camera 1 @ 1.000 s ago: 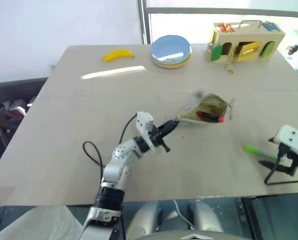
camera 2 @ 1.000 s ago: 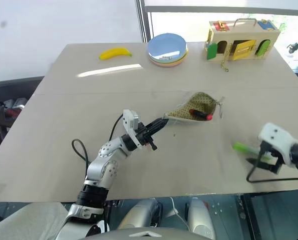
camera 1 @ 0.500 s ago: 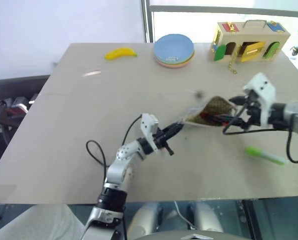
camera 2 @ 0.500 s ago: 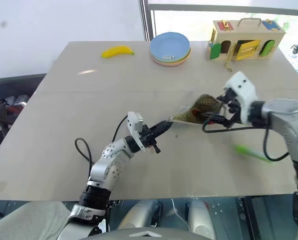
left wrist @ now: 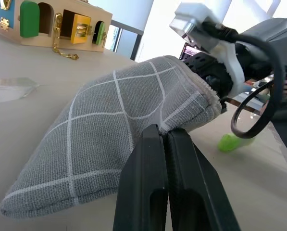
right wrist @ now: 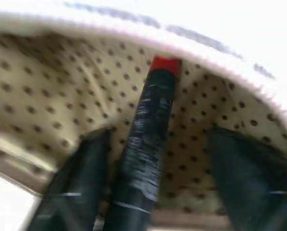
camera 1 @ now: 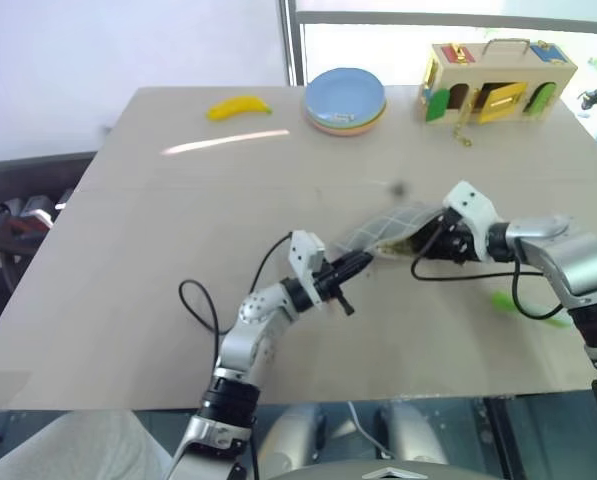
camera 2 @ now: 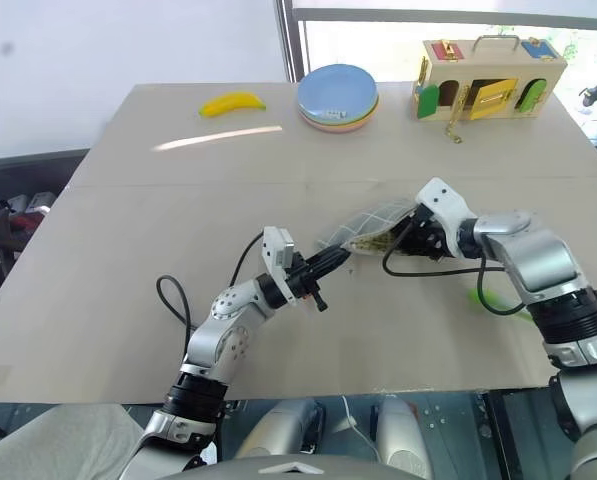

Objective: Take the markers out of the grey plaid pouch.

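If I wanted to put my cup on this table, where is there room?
The table's whole left side, below the banana, is bare, as is the stretch between the plates and the pouch. It is crowded around the pouch, where both grippers work, and by the green marker.

free: bare table (camera 1: pixel 178 220) left | blocked: pouch (camera 1: pixel 383 228) mouth by right gripper (camera 1: pixel 425 246)

Left gripper (camera 1: pixel 359 262) mid-frame, fingers pinched together; right gripper (camera 1: pixel 425 247) right of centre, fingers (right wrist: pixel 88 168) spread.
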